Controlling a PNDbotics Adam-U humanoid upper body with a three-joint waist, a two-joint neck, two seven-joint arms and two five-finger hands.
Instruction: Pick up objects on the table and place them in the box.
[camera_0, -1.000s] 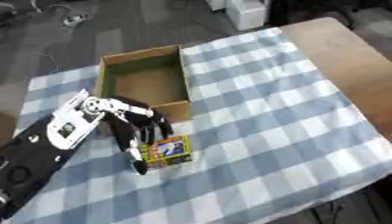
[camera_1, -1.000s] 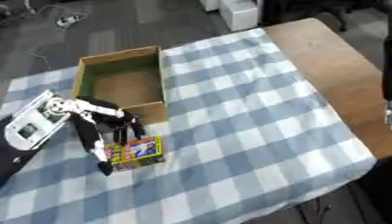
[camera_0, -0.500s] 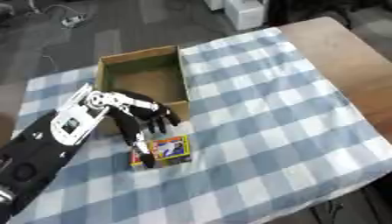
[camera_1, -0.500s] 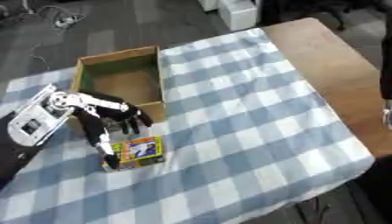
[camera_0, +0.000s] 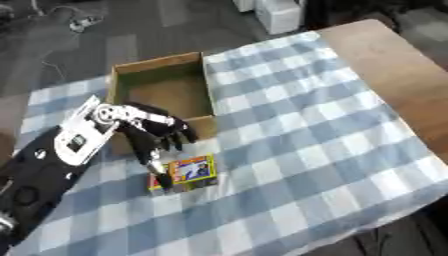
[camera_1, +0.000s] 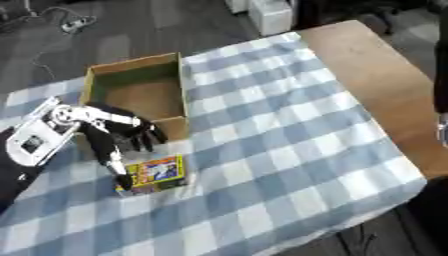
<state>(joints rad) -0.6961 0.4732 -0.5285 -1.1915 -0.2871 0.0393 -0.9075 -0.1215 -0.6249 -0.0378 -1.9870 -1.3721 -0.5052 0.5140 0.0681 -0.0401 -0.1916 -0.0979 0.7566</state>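
The left hand (camera_0: 156, 134) comes in from the lower left on a black arm with a white plate near the wrist, and it hangs over the table (camera_0: 394, 65) just in front of the cardboard box (camera_0: 163, 93). Its fingers (camera_0: 150, 159) are spread apart and point downward, only slightly bent, none of them wrapped round anything. The longest of them reaches down to the left edge of a small packet (camera_0: 187, 173), and its tip seems to touch that edge; whether it truly presses on it or only stands in front of it I cannot tell. The other fingers hang above the cloth between the packet and the box's near wall.

The packet is a small, flat, brightly printed thing, mostly yellow with a blue and white patch and a red edge. It lies on the blue-and-white checked cloth (camera_0: 297, 125) just in front of the box's near wall, a little apart from it, not lifted.

The box stands open at the top, with tall brown walls and a bare brown floor; nothing shows inside it. The cloth covers most of the table, and bare brown wood shows along the right side.

The right hand shows only in part, at the far right edge of the right eye's view.
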